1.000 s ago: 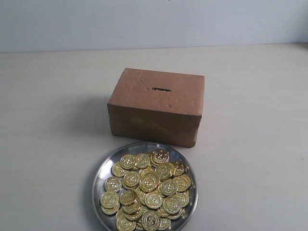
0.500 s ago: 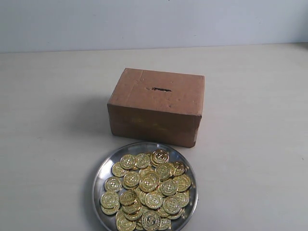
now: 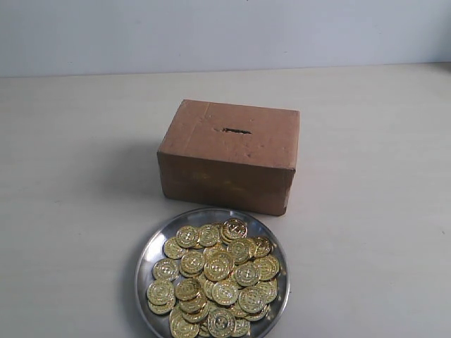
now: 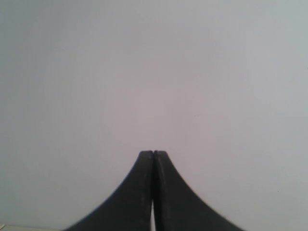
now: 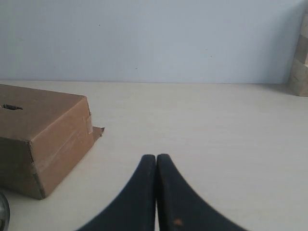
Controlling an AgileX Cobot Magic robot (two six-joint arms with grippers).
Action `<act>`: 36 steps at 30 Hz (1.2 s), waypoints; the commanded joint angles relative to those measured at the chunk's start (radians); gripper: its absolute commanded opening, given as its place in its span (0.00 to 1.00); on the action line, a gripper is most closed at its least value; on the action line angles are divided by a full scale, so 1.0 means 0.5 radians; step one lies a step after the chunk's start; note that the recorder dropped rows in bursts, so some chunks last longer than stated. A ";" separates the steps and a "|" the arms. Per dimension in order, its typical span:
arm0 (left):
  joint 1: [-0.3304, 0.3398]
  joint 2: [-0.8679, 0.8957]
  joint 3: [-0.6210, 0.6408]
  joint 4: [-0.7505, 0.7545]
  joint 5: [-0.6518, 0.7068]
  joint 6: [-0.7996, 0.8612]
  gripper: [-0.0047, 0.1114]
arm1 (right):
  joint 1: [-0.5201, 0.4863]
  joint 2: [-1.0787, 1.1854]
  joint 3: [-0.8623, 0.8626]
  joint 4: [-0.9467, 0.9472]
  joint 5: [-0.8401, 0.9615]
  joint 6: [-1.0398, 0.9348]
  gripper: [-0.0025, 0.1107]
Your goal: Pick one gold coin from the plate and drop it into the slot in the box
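A round silver plate (image 3: 149,248) sits at the near middle of the table, heaped with several gold coins (image 3: 215,276). Just behind it stands the brown cardboard box (image 3: 229,156), with the dark slot (image 3: 236,130) cut in its top face. Neither arm shows in the exterior view. My left gripper (image 4: 153,153) is shut and empty, facing only a blank pale wall. My right gripper (image 5: 156,157) is also shut and empty, held low over the table to one side of the box (image 5: 41,137); the slot (image 5: 11,107) and a sliver of the plate rim (image 5: 3,207) show at that view's edge.
The pale tabletop (image 3: 366,176) runs back to a light wall. A small torn cardboard flap (image 5: 97,130) sticks out at the box's base. A stack of light wooden blocks (image 5: 300,62) stands at the far edge of the right wrist view.
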 commanded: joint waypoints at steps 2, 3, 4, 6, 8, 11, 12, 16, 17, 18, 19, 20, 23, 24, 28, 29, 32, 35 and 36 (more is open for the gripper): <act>0.004 -0.013 0.000 0.012 -0.004 0.066 0.04 | 0.008 -0.012 0.009 -0.003 -0.008 -0.002 0.02; 0.004 -0.013 0.000 0.012 0.001 0.095 0.04 | 0.008 -0.012 0.009 -0.003 -0.008 -0.002 0.02; 0.004 -0.013 0.000 0.018 0.024 0.102 0.04 | 0.008 -0.012 0.009 -0.003 -0.008 -0.002 0.02; 0.004 -0.013 0.000 0.091 0.106 0.102 0.04 | 0.008 -0.012 0.009 -0.003 -0.008 -0.002 0.02; 0.004 -0.013 0.000 0.194 0.284 0.102 0.04 | 0.008 -0.012 0.009 -0.003 -0.008 -0.002 0.02; 0.004 -0.013 0.000 0.434 0.641 0.077 0.04 | 0.008 -0.012 0.009 -0.003 -0.008 -0.002 0.02; 0.011 -0.013 0.000 0.429 0.802 0.047 0.04 | 0.008 -0.012 0.009 -0.003 -0.008 -0.002 0.02; 0.093 -0.013 0.000 0.391 1.227 0.038 0.04 | 0.008 -0.012 0.009 -0.003 -0.008 -0.002 0.02; 0.120 -0.013 0.000 0.349 1.282 0.034 0.04 | 0.008 -0.012 0.009 -0.003 -0.008 -0.002 0.02; 0.142 -0.013 0.000 0.308 1.306 0.034 0.04 | 0.008 -0.012 0.009 -0.003 -0.008 -0.002 0.02; 0.150 -0.013 0.000 0.279 1.311 0.034 0.04 | 0.008 -0.012 0.009 -0.003 -0.008 -0.002 0.02; 0.166 -0.013 0.000 0.262 1.312 0.034 0.04 | 0.008 -0.012 0.009 -0.003 -0.008 -0.002 0.02; 0.170 -0.013 0.000 0.238 1.315 -0.024 0.04 | 0.008 -0.012 0.009 -0.003 -0.008 -0.002 0.02; 0.170 -0.013 0.000 0.244 1.345 -0.070 0.04 | 0.008 -0.012 0.009 -0.003 -0.008 -0.002 0.02; 0.163 -0.013 0.000 0.272 1.412 -0.270 0.04 | 0.008 -0.012 0.009 -0.003 -0.008 -0.002 0.02; 0.163 -0.013 0.000 0.281 1.412 -0.323 0.04 | 0.008 -0.012 0.009 -0.003 -0.008 -0.002 0.02; 0.163 -0.013 0.000 0.346 1.412 -0.538 0.04 | 0.008 -0.012 0.009 -0.003 -0.008 -0.002 0.02; 0.163 -0.013 0.000 0.408 1.408 -0.667 0.04 | 0.008 -0.012 0.009 -0.003 -0.008 -0.002 0.02; 0.163 -0.013 0.000 0.426 1.405 -0.705 0.04 | 0.008 -0.012 0.009 -0.003 -0.008 -0.002 0.02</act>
